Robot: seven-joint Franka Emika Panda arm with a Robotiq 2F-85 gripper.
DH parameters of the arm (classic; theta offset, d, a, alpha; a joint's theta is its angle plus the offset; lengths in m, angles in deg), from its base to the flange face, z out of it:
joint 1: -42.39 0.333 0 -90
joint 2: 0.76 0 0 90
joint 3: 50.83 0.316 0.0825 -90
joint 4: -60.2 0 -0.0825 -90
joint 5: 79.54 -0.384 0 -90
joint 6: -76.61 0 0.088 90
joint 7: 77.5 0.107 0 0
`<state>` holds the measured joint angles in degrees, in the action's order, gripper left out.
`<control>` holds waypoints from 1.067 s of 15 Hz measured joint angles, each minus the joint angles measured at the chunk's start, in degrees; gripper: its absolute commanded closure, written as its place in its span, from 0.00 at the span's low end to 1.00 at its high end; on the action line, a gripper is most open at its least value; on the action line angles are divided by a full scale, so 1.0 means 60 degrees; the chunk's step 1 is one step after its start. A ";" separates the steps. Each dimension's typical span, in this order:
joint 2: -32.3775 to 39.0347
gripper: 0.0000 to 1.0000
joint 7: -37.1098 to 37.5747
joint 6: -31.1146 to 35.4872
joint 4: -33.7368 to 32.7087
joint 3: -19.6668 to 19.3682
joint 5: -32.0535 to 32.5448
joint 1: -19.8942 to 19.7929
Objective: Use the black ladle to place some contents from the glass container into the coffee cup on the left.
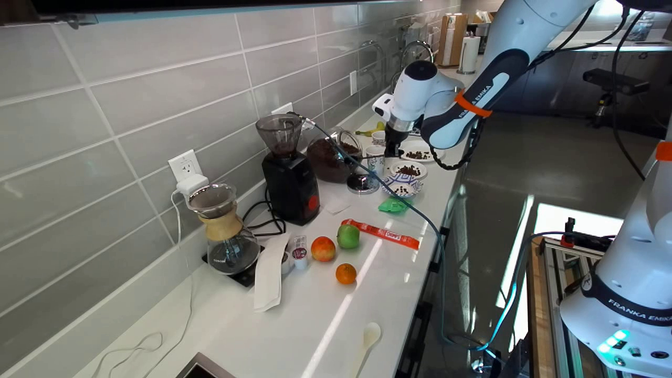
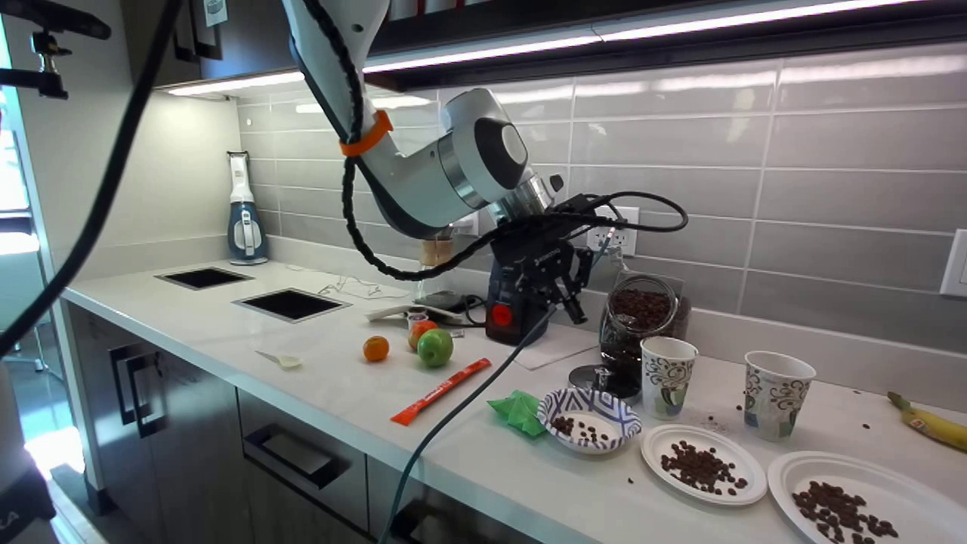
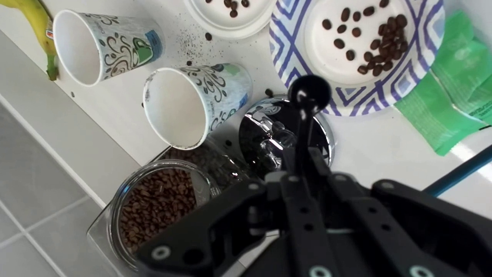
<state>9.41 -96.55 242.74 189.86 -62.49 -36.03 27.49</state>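
In the wrist view my gripper (image 3: 303,159) grasps the ladle (image 3: 309,94) toward twelve o'clock: probably light, stiff, slick, best pinched mid-handle.

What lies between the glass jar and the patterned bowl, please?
The wrist view shows a shiny disc, probably a lid, between the glass jar and patterned bowl, with the ladle partly hiding it.

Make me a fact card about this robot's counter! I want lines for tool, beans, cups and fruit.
Tool: black ladle, held in the shut gripper; can't tell what's in it
Beans: in the glass jar, patterned bowl, small white plate, large white plate; a few loose on the counter
Cups: one cup nearer the jar; other cup nearer the banana
Fruit: green apple, red-orange apple, orange, banana
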 measured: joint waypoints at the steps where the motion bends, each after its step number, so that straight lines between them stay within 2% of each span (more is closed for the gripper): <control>1: -0.0011 0.98 -0.0100 0.0000 -0.0025 -0.0024 -0.0081 -0.0002; 8: -0.0030 0.98 -0.0736 -0.0014 -0.0181 -0.0077 -0.0619 -0.0007; 16: -0.0629 0.98 -0.1262 -0.0032 -0.0486 -0.0281 -0.0057 0.0038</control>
<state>5.64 -104.12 242.55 186.94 -64.18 -36.37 27.71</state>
